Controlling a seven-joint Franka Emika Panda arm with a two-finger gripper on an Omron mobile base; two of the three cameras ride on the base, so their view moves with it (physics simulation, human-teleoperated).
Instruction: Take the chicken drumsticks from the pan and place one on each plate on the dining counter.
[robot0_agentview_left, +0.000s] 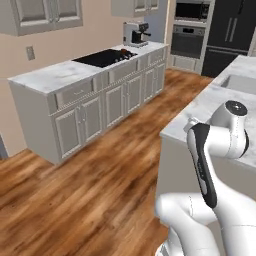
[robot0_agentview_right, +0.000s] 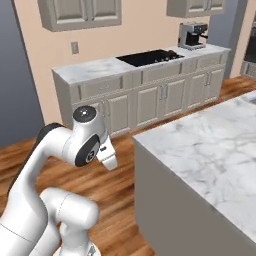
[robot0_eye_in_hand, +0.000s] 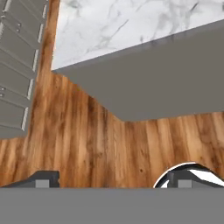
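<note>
Gripper (robot0_eye_in_hand: 113, 179), jaws spread and empty, hangs low over the wood floor (robot0_eye_in_hand: 87, 140) beside the dining counter (robot0_agentview_right: 210, 145), whose marble corner lies at 10 o'clock in the hand view. Farther off, at 11 o'clock in the left base view, the cooktop (robot0_agentview_left: 106, 57). Pan, drumsticks and plates cannot be made out. Advisable: drive toward the cooktop, arm tucked clear of the island corner.
</note>
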